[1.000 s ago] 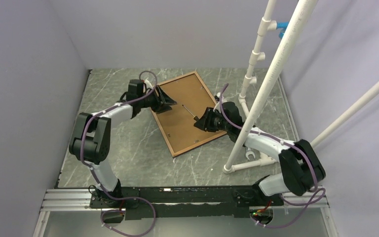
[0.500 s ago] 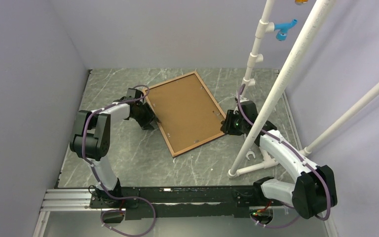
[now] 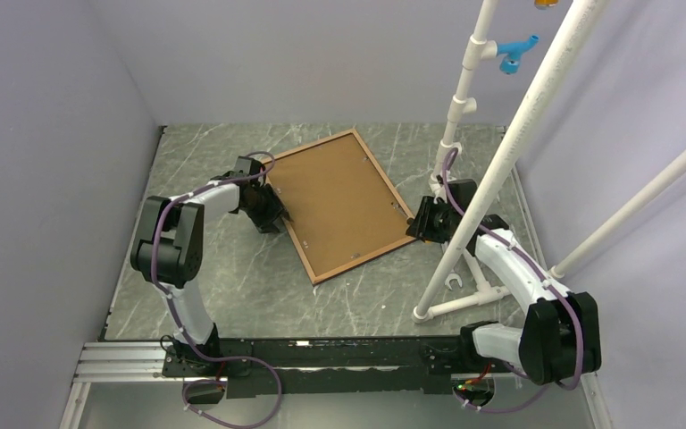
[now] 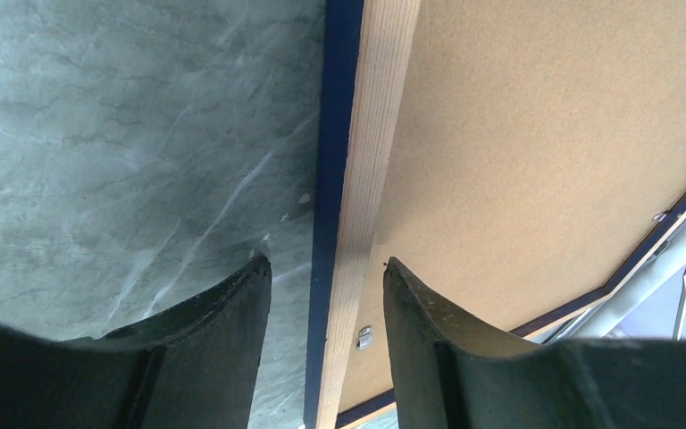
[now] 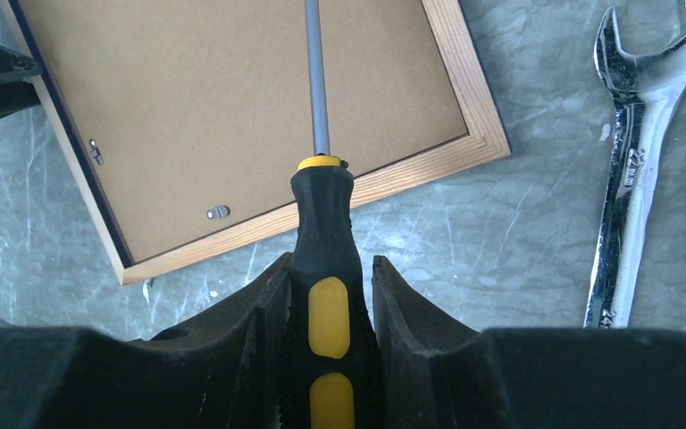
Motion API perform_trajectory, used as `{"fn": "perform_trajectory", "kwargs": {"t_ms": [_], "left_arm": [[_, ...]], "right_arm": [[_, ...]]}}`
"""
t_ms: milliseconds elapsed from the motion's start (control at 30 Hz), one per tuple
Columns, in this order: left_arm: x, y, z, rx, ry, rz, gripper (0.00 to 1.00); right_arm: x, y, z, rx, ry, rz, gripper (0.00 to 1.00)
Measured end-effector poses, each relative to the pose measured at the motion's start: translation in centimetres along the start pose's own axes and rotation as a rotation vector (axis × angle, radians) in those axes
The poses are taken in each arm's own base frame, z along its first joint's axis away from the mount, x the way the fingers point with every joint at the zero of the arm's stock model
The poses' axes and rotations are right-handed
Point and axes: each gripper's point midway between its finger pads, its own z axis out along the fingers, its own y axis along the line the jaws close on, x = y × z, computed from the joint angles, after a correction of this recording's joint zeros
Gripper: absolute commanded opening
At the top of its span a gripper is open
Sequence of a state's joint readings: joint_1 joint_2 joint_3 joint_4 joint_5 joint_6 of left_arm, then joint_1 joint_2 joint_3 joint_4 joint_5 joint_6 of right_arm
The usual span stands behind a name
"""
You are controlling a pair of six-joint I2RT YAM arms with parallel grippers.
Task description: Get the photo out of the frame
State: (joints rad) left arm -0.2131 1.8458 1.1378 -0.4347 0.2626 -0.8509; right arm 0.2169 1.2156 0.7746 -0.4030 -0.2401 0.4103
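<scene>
The frame (image 3: 297,241) lies face down on the table, its light wood back rim up and its navy edge (image 4: 332,134) showing. The brown back of the photo (image 3: 339,201) fills it; the picture side is hidden. My left gripper (image 3: 275,214) is open at the frame's left long side, and its fingers straddle the rim (image 4: 366,179) without closing on it. My right gripper (image 3: 422,221) sits just off the frame's right corner. It is shut on a black and yellow screwdriver (image 5: 323,223) whose shaft (image 5: 314,80) reaches over the brown back (image 5: 232,107).
A white pipe stand (image 3: 500,134) rises right beside my right arm, its foot on the table at the right. A steel wrench (image 5: 630,170) lies on the table by that foot (image 3: 452,283). Small metal tabs (image 5: 218,213) hold the back in the rim.
Both grippers have moved off the back panel to the frame's edges. The left now straddles the left rim; the right has drawn back with the screwdriver past the right corner.
</scene>
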Motion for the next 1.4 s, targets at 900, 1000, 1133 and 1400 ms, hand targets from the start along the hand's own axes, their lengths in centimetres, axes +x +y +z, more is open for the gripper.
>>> {"fn": "perform_trajectory", "kwargs": {"t_ms": [900, 1000, 1133, 1400], "left_arm": [[-0.5, -0.8, 0.7, 0.03, -0.002, 0.031, 0.0], [-0.5, -0.8, 0.7, 0.015, 0.011, 0.045, 0.0], [-0.4, -0.8, 0.8, -0.004, 0.027, 0.066, 0.0], [-0.4, -1.0, 0.7, -0.052, 0.004, 0.136, 0.0]], "right_arm": [[2.5, -3.8, 1.2, -0.015, 0.051, 0.169, 0.0], [2.4, -4.1, 1.9, -0.016, 0.055, 0.178, 0.0], [2.5, -4.1, 2.6, -0.031, 0.069, 0.181, 0.0], [3.3, -3.9, 3.9, -0.067, 0.133, 0.172, 0.0]]}}
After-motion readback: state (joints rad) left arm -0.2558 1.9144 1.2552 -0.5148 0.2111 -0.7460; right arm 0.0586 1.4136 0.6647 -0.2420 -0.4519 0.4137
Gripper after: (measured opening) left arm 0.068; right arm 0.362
